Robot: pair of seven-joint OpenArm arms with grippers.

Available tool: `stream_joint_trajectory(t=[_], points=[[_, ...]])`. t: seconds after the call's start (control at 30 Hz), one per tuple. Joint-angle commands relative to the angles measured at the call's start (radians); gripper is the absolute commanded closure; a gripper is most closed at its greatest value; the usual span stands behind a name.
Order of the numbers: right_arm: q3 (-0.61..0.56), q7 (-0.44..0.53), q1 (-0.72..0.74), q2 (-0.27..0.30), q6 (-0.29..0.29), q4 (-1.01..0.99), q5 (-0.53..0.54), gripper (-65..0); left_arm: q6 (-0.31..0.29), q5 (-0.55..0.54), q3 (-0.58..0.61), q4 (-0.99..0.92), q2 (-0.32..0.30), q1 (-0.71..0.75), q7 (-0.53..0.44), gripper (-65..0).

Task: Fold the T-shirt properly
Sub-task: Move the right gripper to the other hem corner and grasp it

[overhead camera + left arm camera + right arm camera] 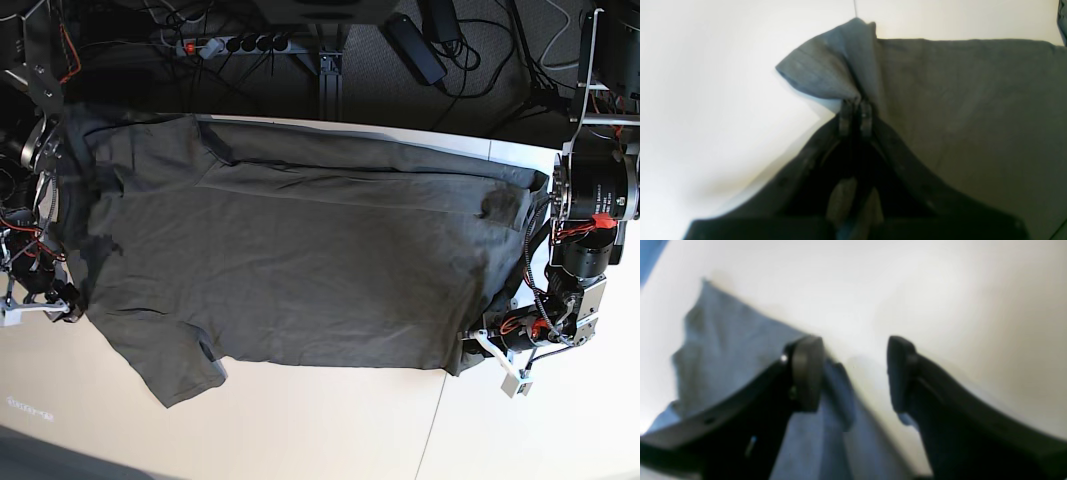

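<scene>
Garments: one wrinkled dark olive-grey cotton T-shirt is counted, spread flat across the white matte table in the base view, its body running side to side.

Sleeves: one short sleeve is seen fanned out toward the near edge, its hem stitched; a second is bunched at the far corner, partly hidden.

Fabric: soft creases are shown across the chest, and a folded band lies along the far edge.

Table: two pale panels are made out, met at a thin seam.

Left gripper: the black two-fingered left gripper is clamped on a corner of the T-shirt, jaws pressed together, the cloth lifted into a soft peak above them.

Right gripper: the black right gripper is held with jaws apart, rounded dark pads showing; one finger lies over the cloth, the other over bare table. Nothing is pinched between them.

Beyond the table: a dark floor with tangled black cables and one power strip is seen.
</scene>
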Motion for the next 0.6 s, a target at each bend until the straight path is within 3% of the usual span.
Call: stream_joint_trajectory(t=[0.0, 0.2, 0.43, 0.57], points=[[-0.002, -0.058, 0.011, -0.013, 0.077, -0.002, -0.042, -31.7, -0.014, 0.027, 0.001, 0.002, -0.003, -0.013, 0.043, 0.0], [-0.029, -0.089, 0.013, -0.079, 0.103, 0.000, -0.085, -31.7, -0.014, 0.027, 0.001, 0.002, -0.003, -0.013, 0.042, 0.0], [-0.255, -0.099, 0.013, -0.087, 0.101, 0.004, -0.085, -30.3, -0.014, 0.027, 0.001, 0.002, -0.003, -0.013, 0.043, 0.0], [-0.356, -0.099, 0.013, -0.087, 0.100, 0.018, -0.085, -12.4, -0.014, 0.027, 0.001, 0.002, -0.003, -0.013, 0.043, 0.0]])
